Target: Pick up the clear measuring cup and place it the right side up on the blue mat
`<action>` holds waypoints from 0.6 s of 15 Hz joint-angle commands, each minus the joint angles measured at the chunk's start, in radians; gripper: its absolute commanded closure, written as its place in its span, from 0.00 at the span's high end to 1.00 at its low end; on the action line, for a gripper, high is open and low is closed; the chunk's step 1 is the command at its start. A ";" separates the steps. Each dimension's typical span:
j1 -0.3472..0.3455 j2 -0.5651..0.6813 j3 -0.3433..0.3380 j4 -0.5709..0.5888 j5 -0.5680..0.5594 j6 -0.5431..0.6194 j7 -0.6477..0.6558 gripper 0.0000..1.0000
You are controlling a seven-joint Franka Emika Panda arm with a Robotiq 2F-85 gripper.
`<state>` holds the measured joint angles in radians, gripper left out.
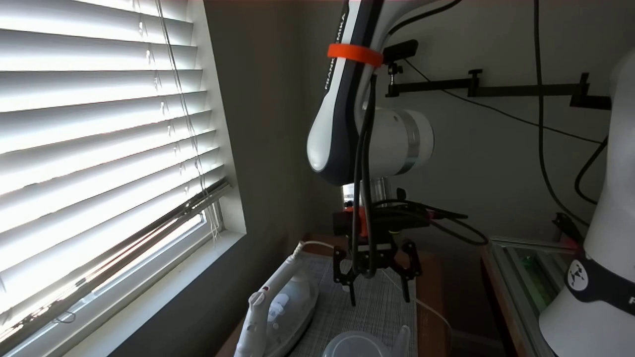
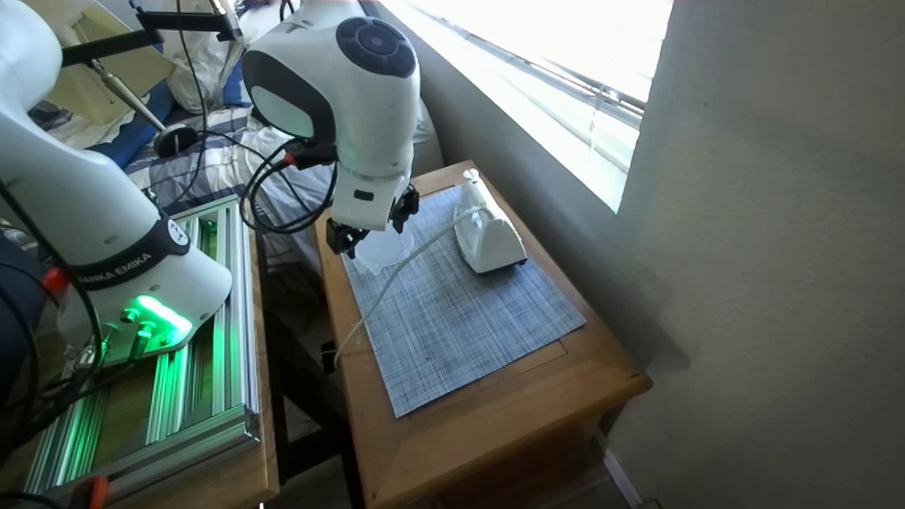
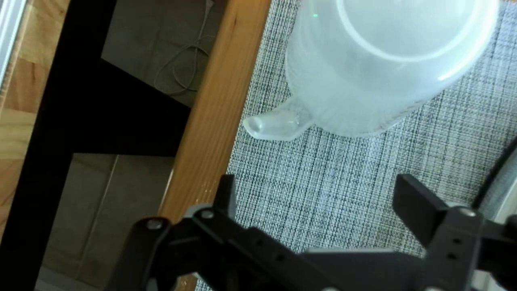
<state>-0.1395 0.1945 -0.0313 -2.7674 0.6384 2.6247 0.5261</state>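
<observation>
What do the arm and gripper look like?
The Franka Panda arm is white with dark panels, an orange band, black cables, and a dark base band lettered EMIKA above a green light. The Robotiq gripper is black, with two jointed fingers.

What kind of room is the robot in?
Probably a bedroom in someone's home: I see what looks like plaid grey-and-white fabric bedding, white slatted window blinds and a white, pointed clothes iron.
</observation>
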 commanded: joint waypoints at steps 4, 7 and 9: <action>-0.007 0.064 -0.010 0.027 0.125 -0.068 -0.106 0.83; -0.007 0.100 -0.008 0.037 0.200 -0.067 -0.165 1.00; -0.006 0.126 -0.008 0.043 0.236 -0.069 -0.199 1.00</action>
<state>-0.1411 0.2651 -0.0389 -2.7555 0.7998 2.5748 0.4004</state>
